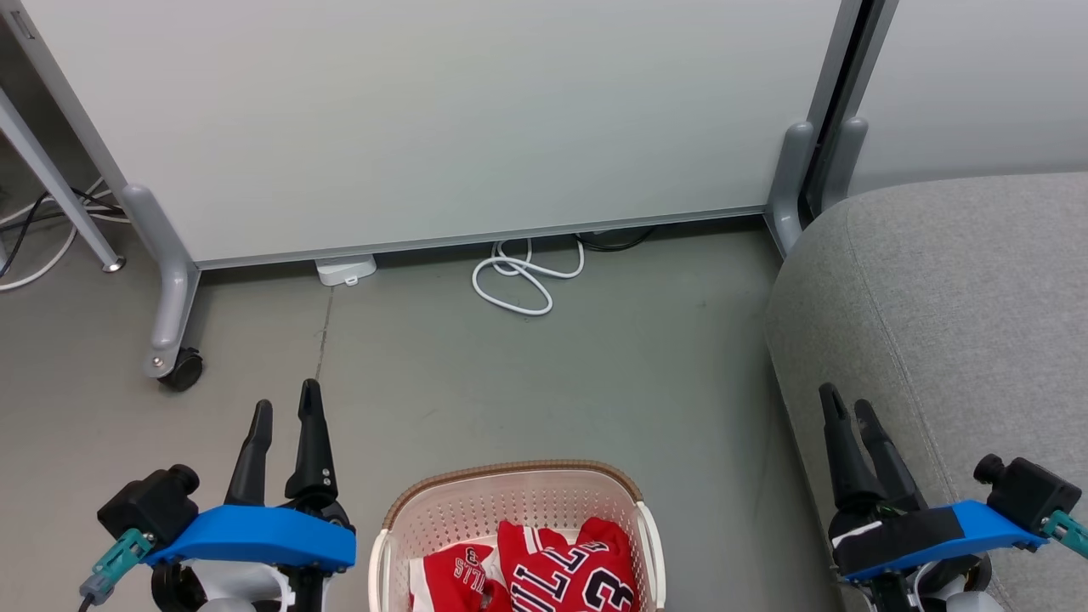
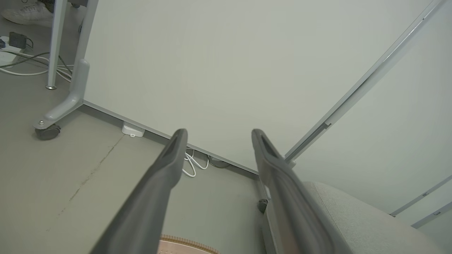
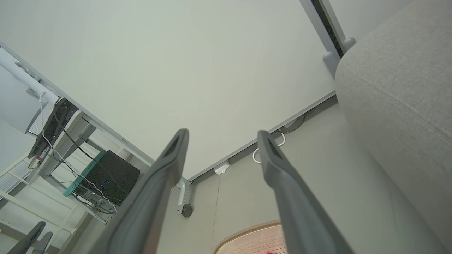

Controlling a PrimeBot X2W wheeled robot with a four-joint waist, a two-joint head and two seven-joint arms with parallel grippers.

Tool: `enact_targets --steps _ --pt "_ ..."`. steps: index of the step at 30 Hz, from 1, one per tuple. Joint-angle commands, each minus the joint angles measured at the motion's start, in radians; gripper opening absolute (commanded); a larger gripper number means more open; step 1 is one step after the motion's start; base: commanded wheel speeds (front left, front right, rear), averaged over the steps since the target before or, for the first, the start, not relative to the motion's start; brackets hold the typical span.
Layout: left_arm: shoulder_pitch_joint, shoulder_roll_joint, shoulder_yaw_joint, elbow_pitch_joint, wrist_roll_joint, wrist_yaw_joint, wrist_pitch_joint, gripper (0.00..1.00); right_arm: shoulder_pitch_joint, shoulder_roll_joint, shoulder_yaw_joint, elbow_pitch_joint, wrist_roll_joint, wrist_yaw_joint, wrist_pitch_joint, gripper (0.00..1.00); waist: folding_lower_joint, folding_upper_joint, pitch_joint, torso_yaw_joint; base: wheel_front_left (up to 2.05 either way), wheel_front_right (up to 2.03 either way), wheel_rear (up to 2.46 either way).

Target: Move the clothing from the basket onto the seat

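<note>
The basket (image 1: 510,478) stands on the floor (image 1: 663,365) with the clothing (image 1: 561,569) inside. The seat (image 1: 952,323) is to its right, a panel (image 1: 442,119) behind it. The left gripper (image 1: 287,396) is left of the basket, the right gripper (image 1: 846,397) beside the seat.

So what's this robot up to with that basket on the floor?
Nothing is being handled yet. The robot's left gripper and right gripper both hang open and empty, one on each side of a white basket that stands on the floor. The red basketball garments lie inside the basket. The grey sofa, where they are meant to go, stands on the robot's right.
</note>
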Motion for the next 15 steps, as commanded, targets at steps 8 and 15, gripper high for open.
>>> enact_targets --steps 8,15 --pt "-0.033 0.019 -0.037 0.002 0.122 0.022 -0.032 1.0 -0.029 -0.007 0.021 0.0 -0.11 0.002 -0.032 1.0 0.0 0.0 0.004 0.004 0.0 0.0 0.0" --pt "-0.036 0.025 -0.058 0.009 0.187 0.035 -0.048 1.0 -0.03 -0.007 0.03 0.006 -0.177 0.003 -0.048 1.0 0.0 0.0 0.007 0.006 0.0 0.0 0.0"
